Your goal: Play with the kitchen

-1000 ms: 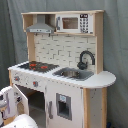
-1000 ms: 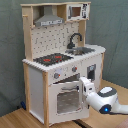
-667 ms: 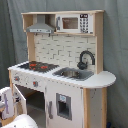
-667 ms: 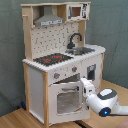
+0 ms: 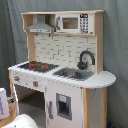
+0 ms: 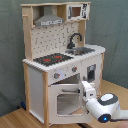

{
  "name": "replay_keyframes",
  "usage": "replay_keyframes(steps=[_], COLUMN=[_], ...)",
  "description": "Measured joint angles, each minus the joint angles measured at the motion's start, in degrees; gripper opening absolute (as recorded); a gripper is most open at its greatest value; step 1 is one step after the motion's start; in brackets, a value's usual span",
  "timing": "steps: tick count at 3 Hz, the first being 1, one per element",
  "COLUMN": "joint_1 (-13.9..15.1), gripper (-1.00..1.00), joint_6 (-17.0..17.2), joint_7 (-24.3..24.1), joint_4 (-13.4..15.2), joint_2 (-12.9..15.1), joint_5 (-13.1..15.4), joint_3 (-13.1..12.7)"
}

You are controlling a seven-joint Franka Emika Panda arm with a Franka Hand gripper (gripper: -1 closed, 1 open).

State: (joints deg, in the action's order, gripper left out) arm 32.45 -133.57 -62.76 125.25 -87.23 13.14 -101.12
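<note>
I see the kitchen standing upright in front of a grey curtain, filling most of both exterior views. On its counter the hob with red rings sits beside the sink, with the black faucet curving over the basin. Up top, the grey hood is next to the small microwave. Below the hob, the oven door with its window looks swung partly outward in the second exterior view; in the first exterior view the space under the hob shows as a dark opening.

My arm comes in from about 5 o'clock in the second exterior view, and the gripper is right at the top edge of the oven door. I cannot tell how far its fingers are apart or whether they grasp anything.

The kitchen stands on a wooden floor.
</note>
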Motion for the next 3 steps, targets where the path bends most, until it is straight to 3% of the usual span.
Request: replay_keyframes(steps=[1,2,3], joint_1=[0.00,0.00,-0.22], gripper=[-1.00,1.00,1.00], joint_6=[1.61,1.72,4.12], joint_7=[-0.41,-0.47,-1.70], joint_4=[-1.08,-1.16,-2.75], joint_2=[0.06,0.11,0.68], joint_5=[0.14,0.14,2.12], joint_3=[-0.34,-0.56,-1.39])
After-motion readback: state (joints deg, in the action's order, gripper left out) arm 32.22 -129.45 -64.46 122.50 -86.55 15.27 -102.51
